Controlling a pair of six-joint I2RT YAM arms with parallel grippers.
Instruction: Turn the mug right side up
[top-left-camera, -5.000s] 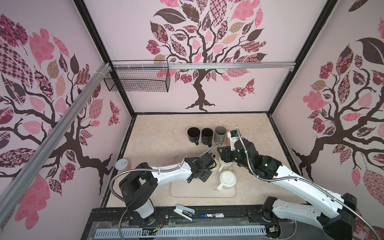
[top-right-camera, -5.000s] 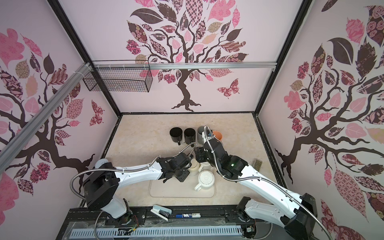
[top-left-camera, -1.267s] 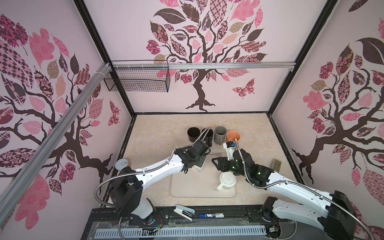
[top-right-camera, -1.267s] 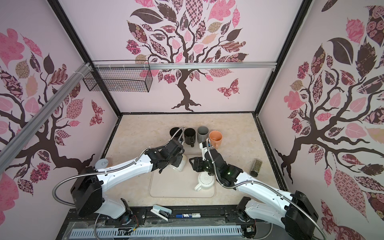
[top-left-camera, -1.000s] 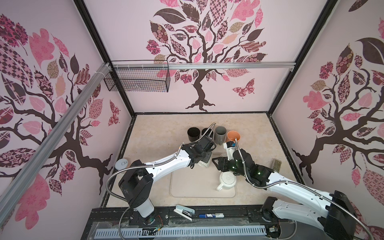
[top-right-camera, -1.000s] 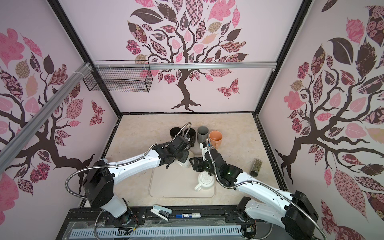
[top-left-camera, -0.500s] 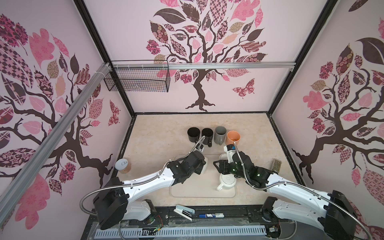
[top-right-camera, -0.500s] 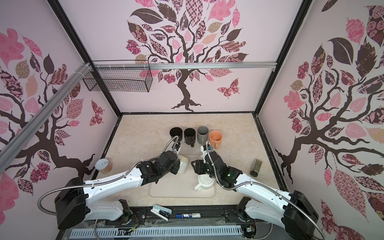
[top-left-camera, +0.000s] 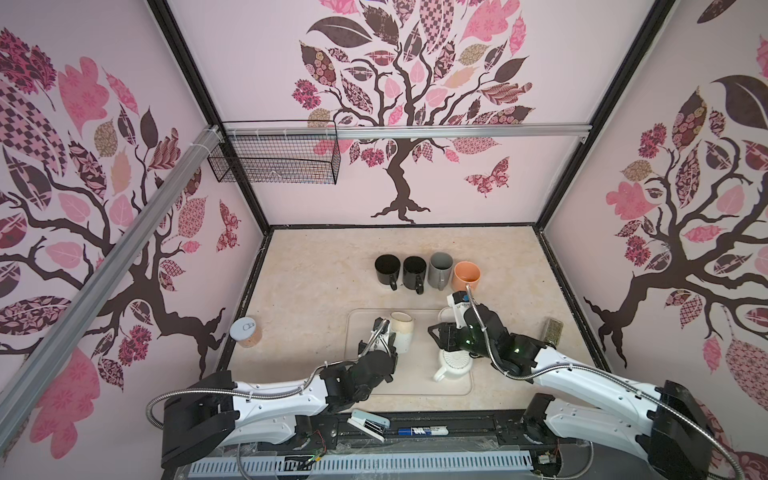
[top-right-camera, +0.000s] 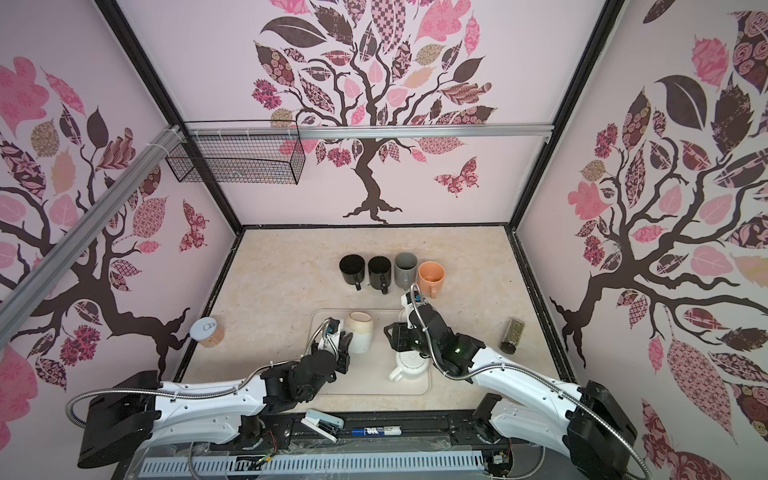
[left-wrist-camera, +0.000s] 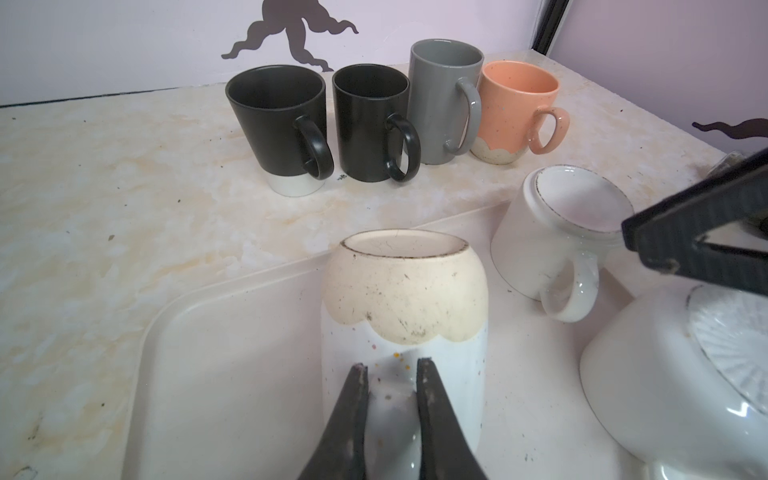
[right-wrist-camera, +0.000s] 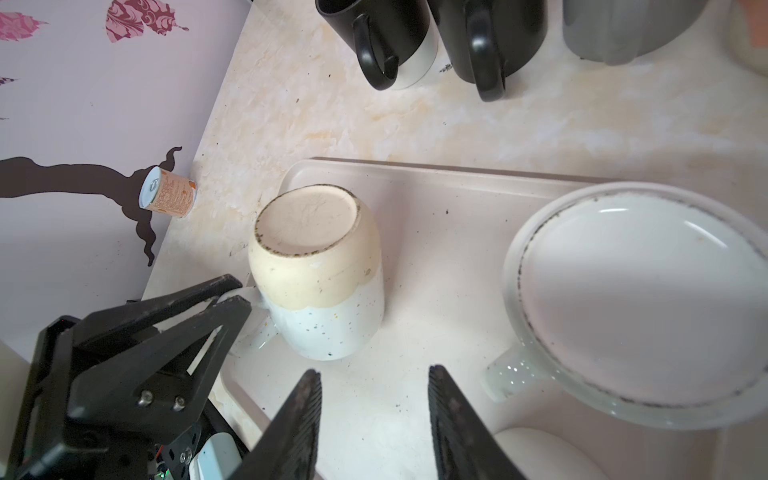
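Observation:
The mug (top-left-camera: 402, 332) (top-right-camera: 360, 332), white below and cream above with speckles, stands upside down at the left of the tray (top-left-camera: 415, 382). Its base faces up in the left wrist view (left-wrist-camera: 403, 299) and the right wrist view (right-wrist-camera: 316, 266). My left gripper (top-left-camera: 385, 336) (top-right-camera: 343, 338) (left-wrist-camera: 392, 368) is shut on the mug's handle, which shows white between the fingers. My right gripper (top-left-camera: 434, 332) (top-right-camera: 388, 330) (right-wrist-camera: 374, 374) is open over bare tray, to the right of the mug and apart from it, with nothing between its fingers.
Two more white mugs lie upside down on the tray: a handled one (left-wrist-camera: 557, 216) and a wide one (top-left-camera: 455, 361) (right-wrist-camera: 640, 299). A black mug (top-left-camera: 387, 268), another black mug (top-left-camera: 414, 270), a grey mug (top-left-camera: 440, 268) and an orange mug (top-left-camera: 466, 275) stand upright behind. A can (top-left-camera: 246, 332) stands left, a spice jar (top-left-camera: 552, 330) right.
The left arm has drawn back from the row of upright mugs toward the front, its gripper still on the speckled mug. The right gripper's jaws have narrowed a little.

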